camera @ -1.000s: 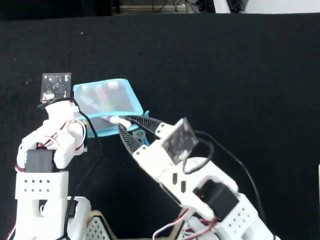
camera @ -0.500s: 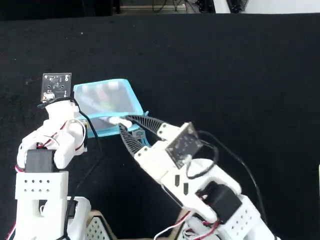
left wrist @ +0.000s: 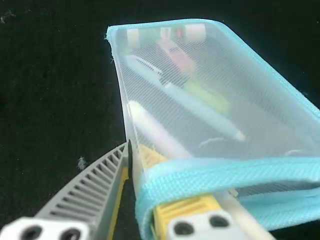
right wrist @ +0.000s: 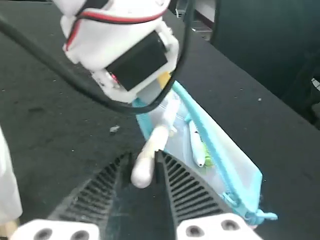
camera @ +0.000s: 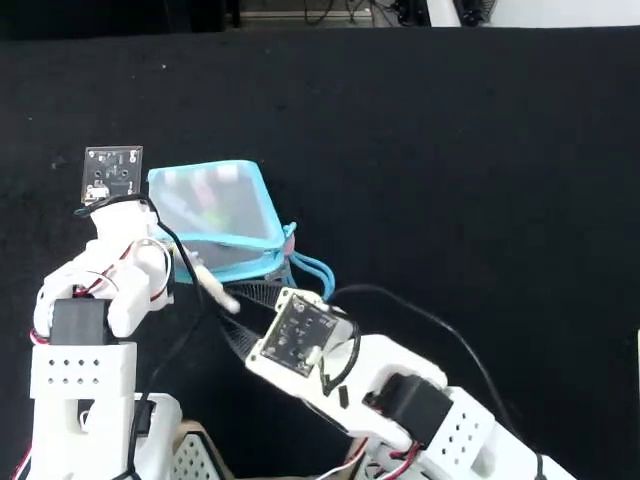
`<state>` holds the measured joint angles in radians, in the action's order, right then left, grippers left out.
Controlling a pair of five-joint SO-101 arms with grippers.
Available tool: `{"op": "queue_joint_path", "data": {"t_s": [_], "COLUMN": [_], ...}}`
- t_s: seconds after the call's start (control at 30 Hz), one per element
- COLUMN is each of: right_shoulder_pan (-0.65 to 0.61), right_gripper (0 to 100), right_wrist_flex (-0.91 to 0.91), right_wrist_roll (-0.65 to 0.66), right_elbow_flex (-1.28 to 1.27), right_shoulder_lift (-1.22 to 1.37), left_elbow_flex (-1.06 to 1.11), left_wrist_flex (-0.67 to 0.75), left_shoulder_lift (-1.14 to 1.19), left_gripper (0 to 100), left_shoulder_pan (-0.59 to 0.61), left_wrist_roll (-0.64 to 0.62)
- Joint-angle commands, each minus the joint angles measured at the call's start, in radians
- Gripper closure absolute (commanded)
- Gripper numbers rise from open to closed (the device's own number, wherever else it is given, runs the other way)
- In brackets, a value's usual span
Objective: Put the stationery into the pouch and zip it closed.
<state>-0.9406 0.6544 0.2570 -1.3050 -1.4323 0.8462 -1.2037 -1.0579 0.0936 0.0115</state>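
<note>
**A white pen at the mouth of the pouch, zip not yet drawn**

The step in hand looks like loading. The right gripper (right wrist: 142, 159) has its jaws pressed in on the rear end of a white pen (right wrist: 150, 145), open only as far as the barrel's width. The pen's far end is already inside the blue mesh pouch (right wrist: 215, 150), whose mouth is held up above the black table (camera: 450, 150). The left gripper (left wrist: 134, 160) is pinched on the pouch's edge at a corner, holding it in place. Several pens (left wrist: 175, 100) lie inside the pouch already. The next move probably calls for pushing the white pen along its own length further into the opening and letting go. After that comes the zip, whose blue cord (camera: 312, 270) hangs at the pouch's other corner.
</note>
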Motion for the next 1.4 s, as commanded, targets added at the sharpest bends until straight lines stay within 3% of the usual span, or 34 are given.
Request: {"op": "queue_joint_path", "data": {"t_s": [0.0,0.1,0.27,0.5,0.7,0.87,1.13,1.37], "right_shoulder_pan": [-0.028,-0.028,-0.028,-0.025,0.172,0.328,0.287,0.299], "right_gripper": [81.8,73.8,74.9,76.5,76.5,76.3,76.3,76.5], "right_wrist_flex": [-0.002,-0.002,0.026,0.311,0.333,0.170,-0.301,-0.393], "right_wrist_roll": [-0.023,-0.071,-0.077,-0.077,-0.077,-0.083,-0.080,-0.083], "right_elbow_flex": [0.001,0.005,0.024,0.183,0.199,0.073,-0.288,-0.328], "right_shoulder_lift": [0.005,0.005,0.004,0.004,0.004,0.005,0.005,0.012], "left_elbow_flex": [-0.024,-0.022,-0.022,-0.022,-0.022,-0.027,-0.024,-0.024], "left_wrist_flex": [0.009,0.009,0.009,0.009,0.009,0.009,0.009,0.009], "left_shoulder_lift": [-0.012,-0.012,-0.012,-0.012,-0.012,-0.012,-0.012,-0.012], "left_gripper": [97,97,97,97,97,97,97,97], "left_shoulder_pan": [0.007,0.007,0.007,0.007,0.007,0.008,0.008,0.008], "left_wrist_roll": [0.005,0.005,0.005,0.005,0.005,0.005,0.005,0.005]}}
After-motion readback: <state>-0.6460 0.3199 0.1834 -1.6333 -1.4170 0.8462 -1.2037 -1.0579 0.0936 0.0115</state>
